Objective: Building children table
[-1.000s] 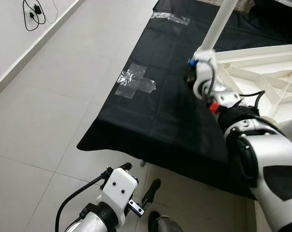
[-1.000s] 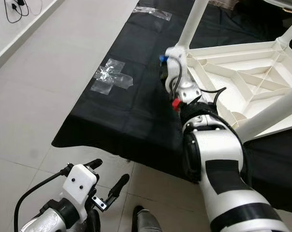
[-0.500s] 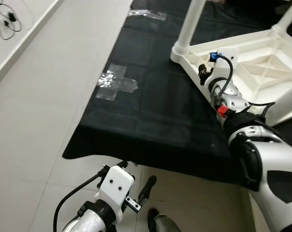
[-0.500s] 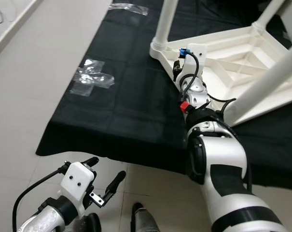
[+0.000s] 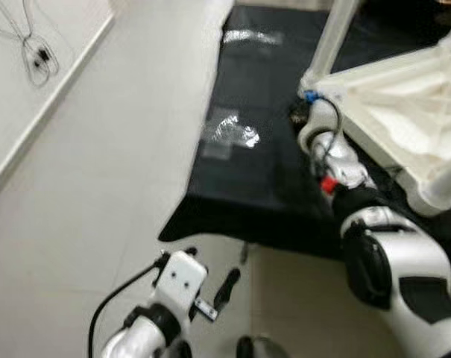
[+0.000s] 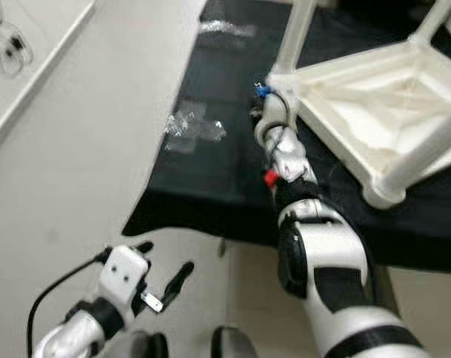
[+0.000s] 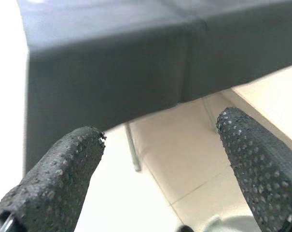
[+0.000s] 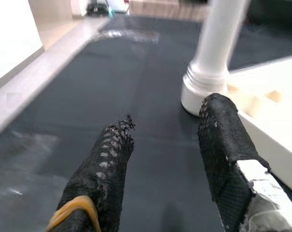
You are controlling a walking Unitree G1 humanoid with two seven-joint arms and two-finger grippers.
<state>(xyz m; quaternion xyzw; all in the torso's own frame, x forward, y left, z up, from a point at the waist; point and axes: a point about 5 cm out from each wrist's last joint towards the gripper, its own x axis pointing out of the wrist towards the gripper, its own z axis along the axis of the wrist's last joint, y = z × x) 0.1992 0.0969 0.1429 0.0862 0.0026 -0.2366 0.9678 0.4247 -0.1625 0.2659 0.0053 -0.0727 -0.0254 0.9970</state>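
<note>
Since the earlier frame, right pincer (image 8: 167, 159) had drawn nearer the children's table (image 5: 404, 112) corner leg (image 8: 214, 53), open and empty; left pincer (image 7: 160, 174) hung open. Next: grip that leg.

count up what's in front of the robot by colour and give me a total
White: 1 upturned table
Black: 1 cloth
Clear: 2 tape patches, near and far
Grippers: 2, left high over the floor, right by the table corner
Total: 6
</note>
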